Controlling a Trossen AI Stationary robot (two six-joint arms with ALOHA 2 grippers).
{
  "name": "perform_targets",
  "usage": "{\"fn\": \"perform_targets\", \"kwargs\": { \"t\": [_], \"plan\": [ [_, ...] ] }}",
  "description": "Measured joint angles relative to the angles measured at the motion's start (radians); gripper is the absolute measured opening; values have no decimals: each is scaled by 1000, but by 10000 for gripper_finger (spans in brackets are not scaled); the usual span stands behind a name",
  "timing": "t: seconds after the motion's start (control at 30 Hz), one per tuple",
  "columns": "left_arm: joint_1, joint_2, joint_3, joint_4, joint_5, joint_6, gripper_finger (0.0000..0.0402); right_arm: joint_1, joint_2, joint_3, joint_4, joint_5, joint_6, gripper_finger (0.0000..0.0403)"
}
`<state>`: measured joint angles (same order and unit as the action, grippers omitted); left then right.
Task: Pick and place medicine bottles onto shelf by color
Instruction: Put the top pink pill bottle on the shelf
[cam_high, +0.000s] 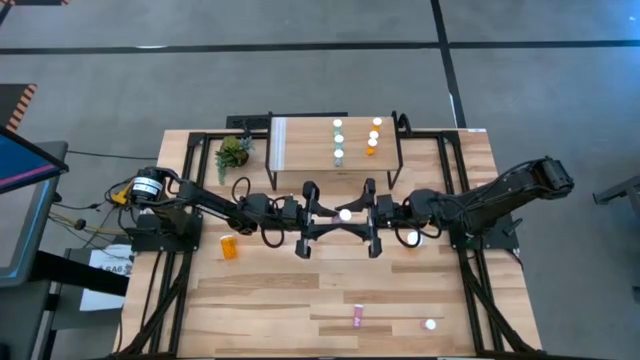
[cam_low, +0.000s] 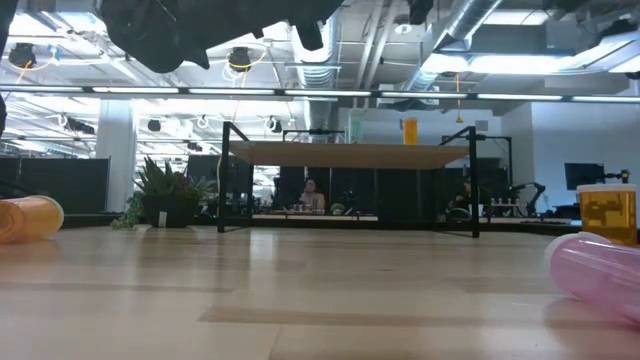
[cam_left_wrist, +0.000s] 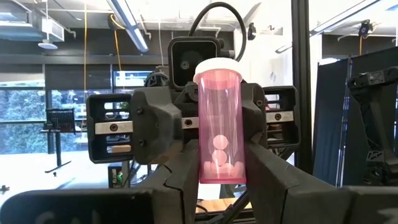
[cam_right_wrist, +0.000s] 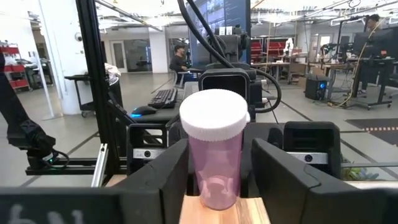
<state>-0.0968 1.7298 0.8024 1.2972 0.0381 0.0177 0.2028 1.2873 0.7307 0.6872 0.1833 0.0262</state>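
Note:
A pink medicine bottle (cam_left_wrist: 221, 124) with a white cap stands upright in the air between my two grippers, which face each other over the table's middle. My left gripper (cam_high: 335, 214) is shut on it. My right gripper (cam_high: 356, 214) stands open around the same bottle (cam_right_wrist: 214, 155), with a thin gap showing beside one finger. The shelf (cam_high: 300, 150) stands at the far side on thin black legs. On its right half are a row of teal bottles (cam_high: 338, 139) and a row of orange bottles (cam_high: 374, 135). My left gripper pinches the pink bottle's lower body (cam_left_wrist: 205, 168) between its two fingers, one on each side. The fingers come level from the table's left. The bottle stands upright, cap up, lifted clear of the table.
An orange bottle (cam_high: 229, 246) lies on the table at the left. A white-capped bottle (cam_high: 410, 237) stands under the right arm. A pink bottle (cam_high: 357, 317) lies near the front edge, with another white cap (cam_high: 430, 323) beside it. A small green plant (cam_high: 233, 152) stands left of the shelf.

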Motion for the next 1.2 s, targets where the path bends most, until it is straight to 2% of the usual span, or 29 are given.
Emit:
{"fn": "perform_targets", "kwargs": {
  "t": [0.33, 0.73, 0.83, 1.0, 1.2],
  "plan": [
    [1, 0, 0, 3, -4, -4, 96, 0, -1, 0, 1, 0, -13, 123],
    [10, -1, 0, -39, 6, -14, 99, 0, 0, 0, -14, 2, -20, 122],
    [14, -2, 0, -59, 7, 10, 116, 0, 1, 0, -23, 2, -21, 122],
    [15, -8, 1, -111, -18, 19, 165, -1, 3, 0, -46, 33, -22, 122],
    [15, -105, 1, -341, -108, 57, 211, -1, 3, 0, -88, 101, -31, 122]
  ]
}}
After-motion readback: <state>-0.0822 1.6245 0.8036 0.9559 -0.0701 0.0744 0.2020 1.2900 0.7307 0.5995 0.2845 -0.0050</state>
